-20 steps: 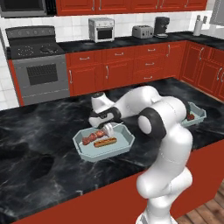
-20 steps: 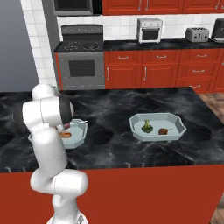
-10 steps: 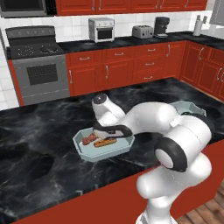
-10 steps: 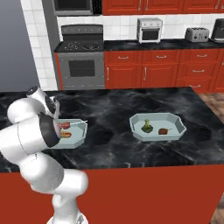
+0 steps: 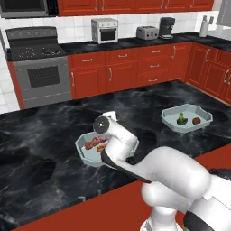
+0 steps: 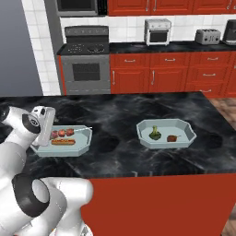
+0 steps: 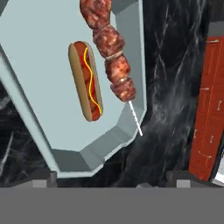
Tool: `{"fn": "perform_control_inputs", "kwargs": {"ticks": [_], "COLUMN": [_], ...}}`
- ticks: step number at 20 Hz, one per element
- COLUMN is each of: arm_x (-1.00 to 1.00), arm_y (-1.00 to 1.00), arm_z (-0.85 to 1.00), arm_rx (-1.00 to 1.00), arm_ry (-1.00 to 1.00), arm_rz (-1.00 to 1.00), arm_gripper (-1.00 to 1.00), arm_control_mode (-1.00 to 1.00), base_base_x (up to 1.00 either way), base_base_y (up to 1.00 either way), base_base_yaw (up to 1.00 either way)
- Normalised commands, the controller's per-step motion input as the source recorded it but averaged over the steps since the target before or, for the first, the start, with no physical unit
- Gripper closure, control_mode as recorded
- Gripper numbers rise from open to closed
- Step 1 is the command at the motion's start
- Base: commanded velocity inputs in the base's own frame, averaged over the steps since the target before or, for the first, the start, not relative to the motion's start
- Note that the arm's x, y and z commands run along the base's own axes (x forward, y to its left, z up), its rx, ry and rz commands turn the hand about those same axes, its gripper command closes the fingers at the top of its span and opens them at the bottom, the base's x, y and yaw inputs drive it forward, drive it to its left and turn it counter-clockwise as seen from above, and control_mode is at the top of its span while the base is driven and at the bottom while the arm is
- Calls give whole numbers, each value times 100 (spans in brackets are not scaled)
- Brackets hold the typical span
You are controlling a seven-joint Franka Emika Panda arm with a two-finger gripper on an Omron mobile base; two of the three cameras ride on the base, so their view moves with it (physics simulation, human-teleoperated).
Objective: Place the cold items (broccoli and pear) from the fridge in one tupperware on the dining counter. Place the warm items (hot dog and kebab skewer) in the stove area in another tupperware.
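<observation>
A pale blue tupperware holds the hot dog and the kebab skewer side by side. In the hand view my gripper hovers open just off its corner, nothing between the fingertips. The same tupperware sits at the counter's left, with my hand at its left end. In the left base view my arm hides part of it. A second tupperware to the right holds the broccoli and the pear.
Both containers rest on the black marble dining counter, whose red front edge runs along the near side. Behind it stand the stove, red cabinets and a back counter with a toaster oven.
My hand has drawn back up and off the hot dog and skewer toward the tupperware's end, and the elbow has folded toward the base. The jaws spread slightly wider.
</observation>
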Motion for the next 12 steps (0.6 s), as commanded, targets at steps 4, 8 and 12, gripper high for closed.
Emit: {"fn": "perform_control_inputs", "kwargs": {"ticks": [4,8,12], "arm_x": [-80,-79,-77], "arm_y": [-13,-11,-13], "arm_z": [49,59,59], "arm_rx": [36,40,29], "arm_ry": [-16,-11,-22], "arm_rz": [-63,-63,-47], "arm_gripper": [-100,-100,-100], "arm_control_mode": [-100,-100,-100], "base_base_x": [0,0,0], "base_base_y": [0,0,0], "base_base_yaw": [0,0,0]}}
